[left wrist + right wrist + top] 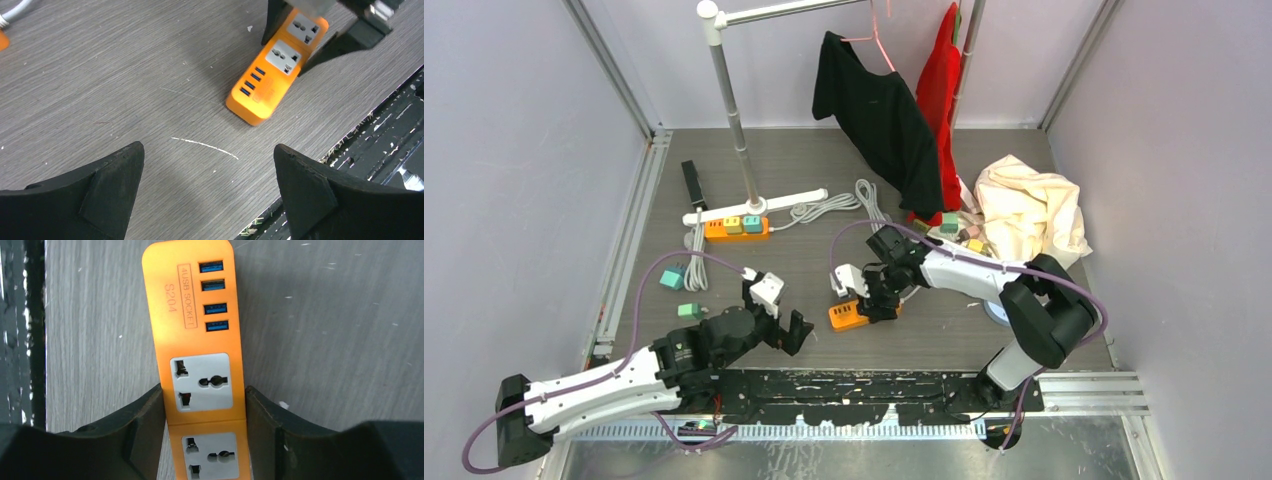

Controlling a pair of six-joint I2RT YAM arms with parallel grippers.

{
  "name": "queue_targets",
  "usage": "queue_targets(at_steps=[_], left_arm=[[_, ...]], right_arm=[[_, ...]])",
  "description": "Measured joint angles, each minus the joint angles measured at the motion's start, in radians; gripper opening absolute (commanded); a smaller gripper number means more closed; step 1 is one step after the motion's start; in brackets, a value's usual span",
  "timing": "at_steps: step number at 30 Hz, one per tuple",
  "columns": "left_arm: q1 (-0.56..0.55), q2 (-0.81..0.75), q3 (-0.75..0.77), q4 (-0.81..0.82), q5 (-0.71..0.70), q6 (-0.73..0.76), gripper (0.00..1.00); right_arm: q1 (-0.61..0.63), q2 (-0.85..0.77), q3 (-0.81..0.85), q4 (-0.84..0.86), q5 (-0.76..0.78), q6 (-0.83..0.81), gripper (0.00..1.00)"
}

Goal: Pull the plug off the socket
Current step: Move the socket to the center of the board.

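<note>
1. Left wrist view: your left gripper (206, 150) hangs over bare table (100, 75), fingers spread wide and holding nothing, likely kept free for the pull
2. Just beyond it the orange strip (272, 70) lies flat; both sockets you can see on it are empty
3. Your right gripper (204, 390) presses its fingers against the strip's two long sides, moving it along
4. Farthest, a second strip (736, 228) by the rack (729, 100) carries two coloured plugs (751, 222); which plug is meant, you cannot tell
</note>
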Motion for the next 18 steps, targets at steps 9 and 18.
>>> queue_targets(at_steps=[9, 18], left_arm=[[0.0, -0.017, -0.07, 0.019, -0.007, -0.01, 1.0], [0.0, -0.02, -0.075, 0.034, -0.021, -0.01, 1.0]], right_arm=[[-0.095, 0.003, 0.039, 0.198, 0.079, 0.389, 0.08], [-0.117, 0.232, 0.236, 0.406, 0.439, 0.793, 0.13]])
